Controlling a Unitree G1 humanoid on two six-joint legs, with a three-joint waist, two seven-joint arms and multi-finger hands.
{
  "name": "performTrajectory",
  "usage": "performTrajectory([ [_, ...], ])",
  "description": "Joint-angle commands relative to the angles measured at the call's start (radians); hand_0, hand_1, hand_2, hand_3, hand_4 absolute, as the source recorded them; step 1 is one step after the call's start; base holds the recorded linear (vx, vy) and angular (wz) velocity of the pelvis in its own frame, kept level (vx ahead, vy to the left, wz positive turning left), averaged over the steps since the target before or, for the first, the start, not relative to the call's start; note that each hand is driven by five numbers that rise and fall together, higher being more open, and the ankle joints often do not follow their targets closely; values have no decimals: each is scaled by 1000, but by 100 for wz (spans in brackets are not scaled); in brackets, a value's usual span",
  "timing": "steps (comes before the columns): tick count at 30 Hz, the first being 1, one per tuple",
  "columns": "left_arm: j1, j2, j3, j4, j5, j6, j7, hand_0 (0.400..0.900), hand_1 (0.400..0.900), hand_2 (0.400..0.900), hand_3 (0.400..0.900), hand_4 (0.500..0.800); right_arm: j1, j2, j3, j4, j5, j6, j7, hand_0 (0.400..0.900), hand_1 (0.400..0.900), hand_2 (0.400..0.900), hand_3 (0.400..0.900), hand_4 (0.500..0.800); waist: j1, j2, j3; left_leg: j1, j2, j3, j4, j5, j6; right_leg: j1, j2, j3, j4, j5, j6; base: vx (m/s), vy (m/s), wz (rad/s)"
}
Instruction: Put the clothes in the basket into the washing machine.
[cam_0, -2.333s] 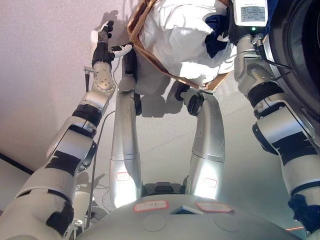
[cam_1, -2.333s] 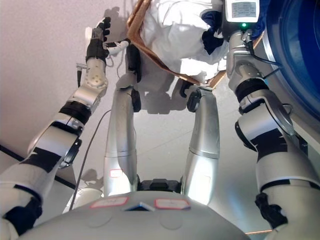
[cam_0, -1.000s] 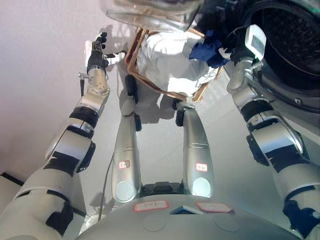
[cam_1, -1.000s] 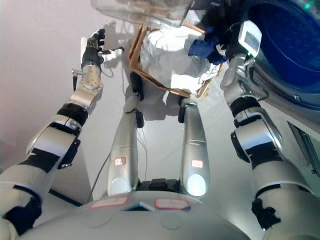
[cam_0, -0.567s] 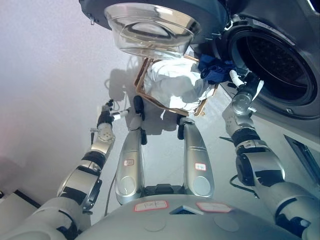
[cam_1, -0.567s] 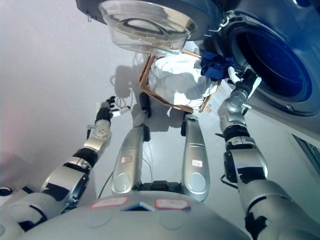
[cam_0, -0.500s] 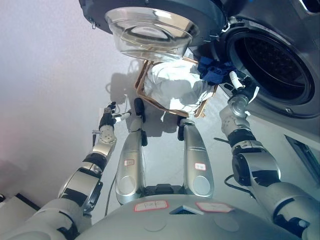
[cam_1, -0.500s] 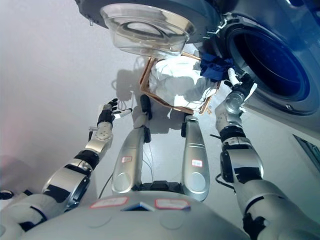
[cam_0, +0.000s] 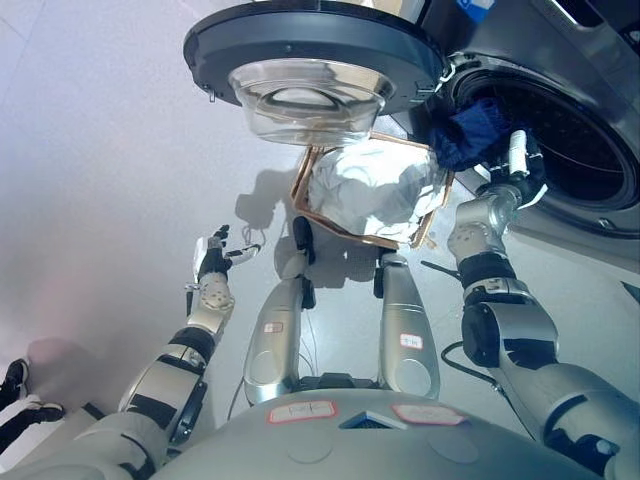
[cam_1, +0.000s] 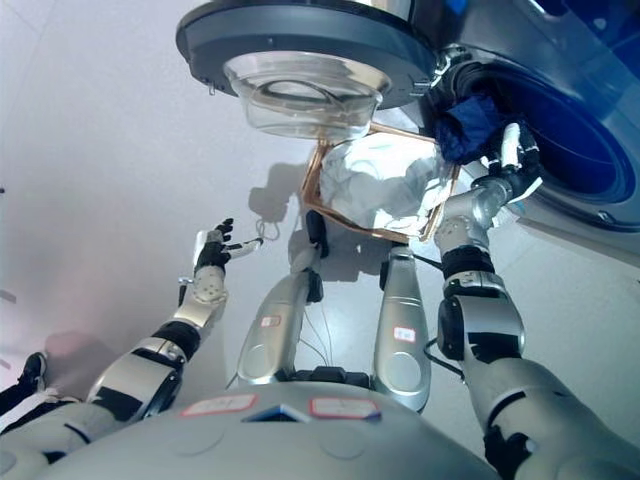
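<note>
While the right hand (cam_0: 515, 172) grips a dark blue garment (cam_0: 468, 132) at the rim of the washing machine (cam_0: 585, 130) drum opening, the left hand (cam_0: 212, 262) hangs out to the left with relaxed, spread fingers, holding nothing. Between them the wooden-framed basket (cam_0: 318, 216) sits on the pale grey floor (cam_0: 100, 170) with white clothes (cam_0: 370, 190) heaped inside. Overhead the round glass door (cam_0: 312, 70) stands swung wide above the basket. A person's shoe (cam_0: 14, 376) shows at the far left edge.
</note>
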Motion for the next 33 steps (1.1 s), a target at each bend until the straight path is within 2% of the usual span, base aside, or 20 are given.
performTrajectory([
  [1, 22, 16, 8, -1, -62, -56, 12, 900, 900, 900, 900, 800, -110, -152, -13, -9, -9, -108, -40, 400, 400, 400, 400, 500, 15, 59, -65, 19, -76, -41, -16, -68, -7, 106, 36, 0, -312, 243, -29, 38, 10, -1],
  [3, 21, 22, 7, -5, -72, -58, 6, 900, 900, 900, 900, 800, -151, -191, -12, 14, 8, -104, -35, 400, 400, 400, 400, 500, 27, 70, -66, 22, -77, -39, -26, -61, -9, 105, 36, 2, -313, 241, -29, 35, 5, -4],
  [7, 37, 36, -6, -30, -101, -72, -12, 900, 900, 900, 900, 800, -280, -330, 9, 104, 29, -59, -33, 400, 400, 400, 400, 500, 65, 110, -69, 33, -77, -37, -59, -41, -21, 106, 29, -5, -317, 232, -27, 41, -18, 4],
  [13, 54, 37, -5, -50, -133, -77, -26, 900, 900, 900, 900, 800, -417, -461, 85, 149, 25, -11, -19, 400, 400, 400, 400, 500, 92, 158, -61, 33, -73, -37, -98, -5, -42, 71, 28, -13, -280, 208, -32, 30, -32, 11],
  [18, 55, 33, -4, -79, -149, -89, -31, 900, 900, 900, 900, 800, -501, -536, 133, 147, -10, -6, -40, 400, 400, 400, 400, 500, 104, 184, -47, 25, -69, -47, -122, 25, -57, 27, 35, -20, -229, 184, -42, 1, -56, 14],
  [23, 55, 29, -16, -113, -146, -96, -32, 900, 900, 900, 900, 800, -538, -576, 162, 129, -42, -13, -54, 400, 400, 400, 400, 500, 107, 188, -56, 22, -69, -55, -124, 22, -64, 13, 38, -25, -205, 163, -44, 35, -45, 9],
  [28, 54, 41, -22, -136, -140, -101, -41, 900, 900, 900, 900, 800, -585, -642, 216, 164, -69, 9, -32, 400, 400, 400, 400, 500, 104, 176, -67, 25, -68, -66, -125, 23, -71, 17, 43, -32, -203, 160, -46, 16, -42, 6],
  [32, 49, 48, -18, -146, -139, -106, -45, 900, 900, 900, 900, 800, -611, -682, 271, 170, -132, 32, -21, 400, 400, 400, 400, 500, 98, 167, -69, 29, -67, -69, -126, 23, -74, 26, 44, -38, -210, 163, -47, -6, -26, 3],
  [33, 56, 52, -15, -152, -134, -108, -47, 900, 900, 900, 900, 800, -605, -705, 301, 196, -200, 73, -20, 400, 400, 400, 400, 500, 96, 157, -70, 31, -65, -73, -126, 24, -76, 32, 47, -42, -211, 162, -49, -20, -40, 2],
])
